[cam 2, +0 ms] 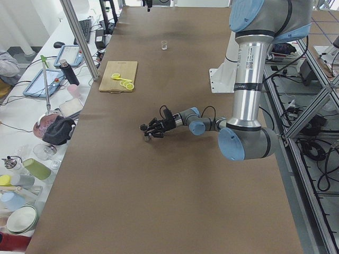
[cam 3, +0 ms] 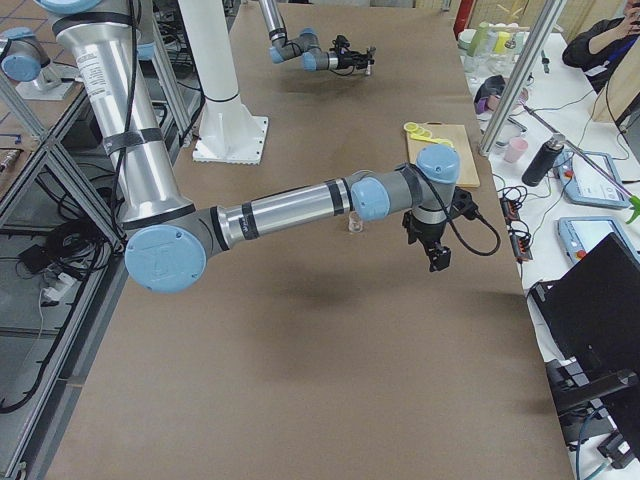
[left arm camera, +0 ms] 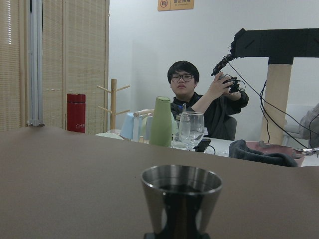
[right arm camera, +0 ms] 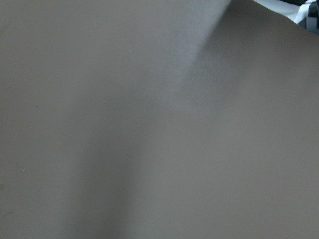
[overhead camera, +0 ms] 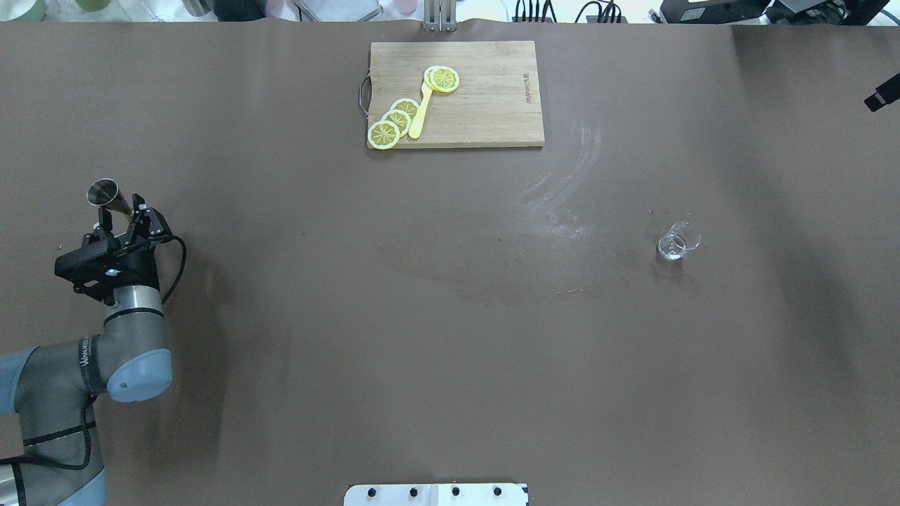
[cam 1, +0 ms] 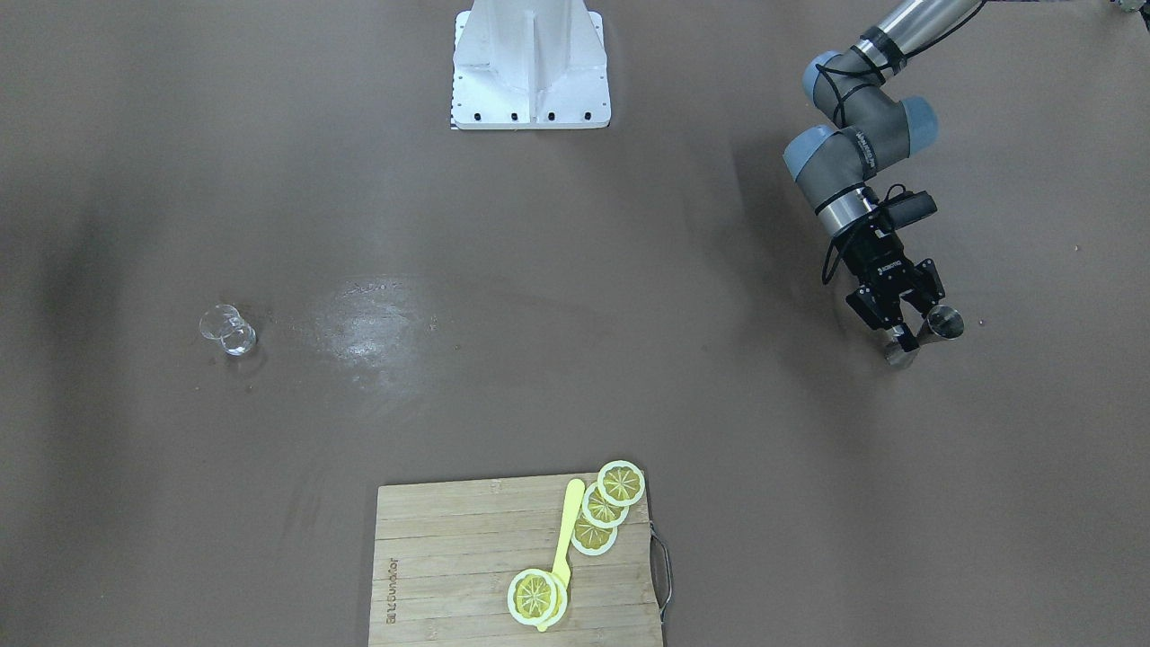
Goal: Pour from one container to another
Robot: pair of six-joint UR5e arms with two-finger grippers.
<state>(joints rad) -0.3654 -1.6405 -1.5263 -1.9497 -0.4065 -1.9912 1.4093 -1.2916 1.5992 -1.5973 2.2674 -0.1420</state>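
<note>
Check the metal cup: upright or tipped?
Upright. In the left wrist view the metal cup shows a level rim, with its opening facing up.

A wooden cutting board (cam 1: 449, 557) carries lemon slices (cam 1: 621, 483) and a yellow utensil (cam 1: 569, 521).

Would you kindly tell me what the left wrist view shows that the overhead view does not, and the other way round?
Only the wrist view: a person with glasses and a wine glass beyond the table. Only the overhead view: the cutting board with lemon slices, and the small glass cup. Both: the steel jigger and the brown table.
</note>
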